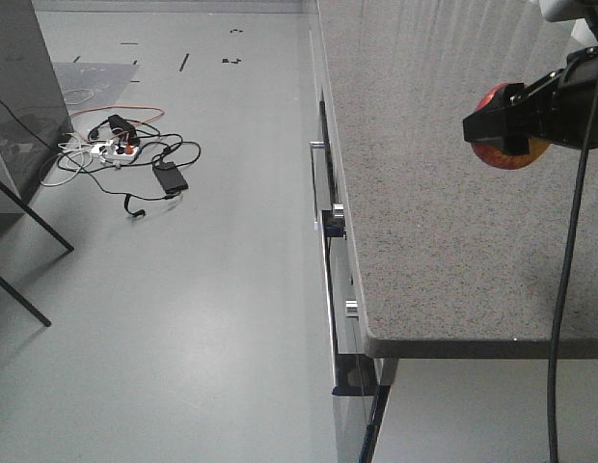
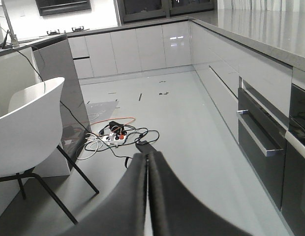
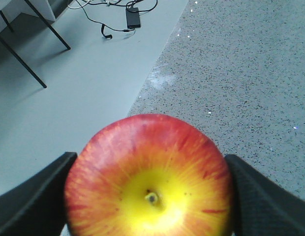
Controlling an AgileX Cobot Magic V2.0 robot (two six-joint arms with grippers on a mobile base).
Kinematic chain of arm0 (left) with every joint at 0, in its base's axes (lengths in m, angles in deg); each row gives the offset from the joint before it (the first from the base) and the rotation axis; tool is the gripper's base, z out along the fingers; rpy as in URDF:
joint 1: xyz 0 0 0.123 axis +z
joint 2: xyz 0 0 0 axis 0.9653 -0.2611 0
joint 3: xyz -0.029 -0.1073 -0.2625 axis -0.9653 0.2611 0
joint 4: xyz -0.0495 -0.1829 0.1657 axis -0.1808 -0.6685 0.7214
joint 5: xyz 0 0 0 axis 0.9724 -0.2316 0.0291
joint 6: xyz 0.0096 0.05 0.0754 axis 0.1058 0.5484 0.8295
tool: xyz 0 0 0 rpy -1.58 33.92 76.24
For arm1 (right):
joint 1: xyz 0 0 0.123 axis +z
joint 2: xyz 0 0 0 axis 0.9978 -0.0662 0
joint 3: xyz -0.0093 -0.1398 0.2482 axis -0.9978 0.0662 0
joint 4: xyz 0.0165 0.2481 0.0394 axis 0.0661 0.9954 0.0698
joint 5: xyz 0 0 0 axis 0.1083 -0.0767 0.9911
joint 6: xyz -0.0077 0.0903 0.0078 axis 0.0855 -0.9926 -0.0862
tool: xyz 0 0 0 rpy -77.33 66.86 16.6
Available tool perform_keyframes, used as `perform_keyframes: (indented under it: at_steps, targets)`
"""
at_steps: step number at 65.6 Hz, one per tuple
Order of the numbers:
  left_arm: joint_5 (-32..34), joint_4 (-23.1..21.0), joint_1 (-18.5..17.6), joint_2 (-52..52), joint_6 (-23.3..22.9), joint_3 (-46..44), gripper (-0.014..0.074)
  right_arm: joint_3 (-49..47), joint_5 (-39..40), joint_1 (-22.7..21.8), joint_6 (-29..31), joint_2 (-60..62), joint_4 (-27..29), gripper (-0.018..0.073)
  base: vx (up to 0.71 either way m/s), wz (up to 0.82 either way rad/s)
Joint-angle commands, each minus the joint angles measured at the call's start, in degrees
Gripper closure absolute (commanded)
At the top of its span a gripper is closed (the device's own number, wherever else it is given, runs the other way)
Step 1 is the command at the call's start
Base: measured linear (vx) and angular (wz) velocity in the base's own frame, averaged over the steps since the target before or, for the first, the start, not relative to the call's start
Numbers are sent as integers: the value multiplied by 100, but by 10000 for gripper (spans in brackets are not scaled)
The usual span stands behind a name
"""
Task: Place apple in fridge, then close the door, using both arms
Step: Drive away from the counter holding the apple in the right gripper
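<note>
My right gripper (image 1: 497,130) is shut on the apple (image 1: 511,154), red with yellow streaks, and holds it in the air over the grey stone countertop (image 1: 424,193) at the right. In the right wrist view the apple (image 3: 150,177) fills the space between the two black fingers (image 3: 29,206), its yellow base facing the camera. My left gripper (image 2: 146,162) is shut and empty, its fingers pressed together, pointing out over the grey floor. The fridge and its door are out of view.
A power strip with tangled cables (image 1: 121,149) lies on the floor at the left. A white chair (image 2: 29,128) with black legs stands by a grey cabinet (image 2: 64,73). Drawer fronts with metal handles (image 1: 323,193) run along the counter's edge.
</note>
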State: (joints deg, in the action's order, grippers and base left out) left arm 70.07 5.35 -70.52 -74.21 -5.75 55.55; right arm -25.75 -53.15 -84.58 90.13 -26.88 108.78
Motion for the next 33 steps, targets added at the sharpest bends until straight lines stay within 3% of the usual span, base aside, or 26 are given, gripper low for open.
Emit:
perform_keyframes:
  at_steps: [1,33]
  targets:
    - [397,-21,1,92,-11,85,604,-174,348,-32,62,202,154,445,0,1]
    - [397,-21,1,92,-11,85,604,-174,343,-32,62,202,154,445,-1,12]
